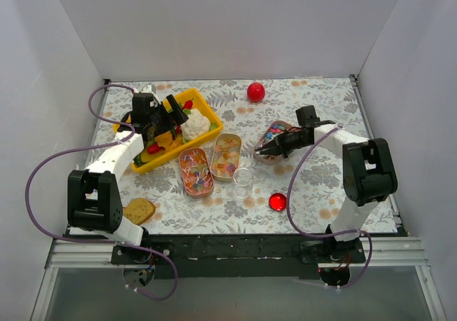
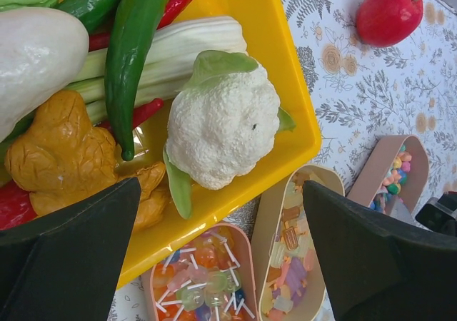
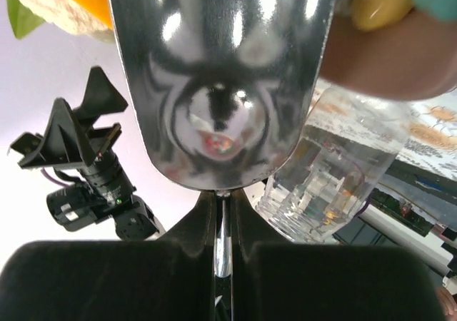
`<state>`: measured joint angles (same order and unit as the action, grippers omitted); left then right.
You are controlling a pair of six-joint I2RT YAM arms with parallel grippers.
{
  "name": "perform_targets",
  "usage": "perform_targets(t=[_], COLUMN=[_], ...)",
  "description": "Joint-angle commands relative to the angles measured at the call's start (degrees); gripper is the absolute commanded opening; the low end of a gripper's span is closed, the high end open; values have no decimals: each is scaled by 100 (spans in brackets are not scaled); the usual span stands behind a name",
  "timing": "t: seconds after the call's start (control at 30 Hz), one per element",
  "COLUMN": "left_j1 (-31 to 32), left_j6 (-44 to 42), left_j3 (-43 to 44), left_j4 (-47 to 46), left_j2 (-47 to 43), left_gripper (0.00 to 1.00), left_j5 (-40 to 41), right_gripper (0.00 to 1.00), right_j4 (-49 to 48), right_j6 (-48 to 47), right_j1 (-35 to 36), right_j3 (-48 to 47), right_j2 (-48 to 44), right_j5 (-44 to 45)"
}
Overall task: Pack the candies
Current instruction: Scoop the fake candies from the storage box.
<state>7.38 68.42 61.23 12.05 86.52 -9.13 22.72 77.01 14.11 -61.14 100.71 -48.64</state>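
Note:
Candies fill three small oval tins: a pink tin [image 1: 195, 171] [image 2: 203, 278] of lollipop sweets, a beige tin [image 1: 227, 157] [image 2: 293, 257] of pastel pieces, and a third tin [image 1: 277, 134] [image 2: 396, 175] of coloured beads. My right gripper [image 1: 263, 151] [image 3: 223, 214] is shut on the thin handle of a shiny metal scoop [image 3: 221, 78] at the near end of that third tin. A few of its candies [image 3: 378, 3] show past the scoop. My left gripper [image 1: 166, 121] [image 2: 223, 214] hangs open and empty over the middle of the yellow tray.
The yellow tray [image 1: 202, 107] [image 2: 285, 85] holds toy vegetables, among them a cauliflower [image 2: 221, 121]. A clear glass jar [image 1: 243, 180] [image 3: 335, 185] stands in front of the tins, with a red lid [image 1: 277, 202] to its right. A red ball [image 1: 255, 91] [image 2: 389, 13] lies at the back. A tan biscuit-like piece [image 1: 139, 210] sits front left.

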Motion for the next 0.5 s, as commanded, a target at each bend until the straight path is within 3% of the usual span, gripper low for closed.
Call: perform_targets(t=[0.0,0.47], left_j1=[36,36], left_j6=[-75,-84], left_j3=[143,-138], left_j4=[25,-63], left_j2=[-162,-364], left_gripper=[98,98], left_j5=[209,420], right_gripper=[1,1], right_j4=[812,2096], right_j6=[-616,-2084], right_j1=[-320,-462], right_j3=[-520,-1611], right_j2=[283,1056], right_j5=[302,1172])
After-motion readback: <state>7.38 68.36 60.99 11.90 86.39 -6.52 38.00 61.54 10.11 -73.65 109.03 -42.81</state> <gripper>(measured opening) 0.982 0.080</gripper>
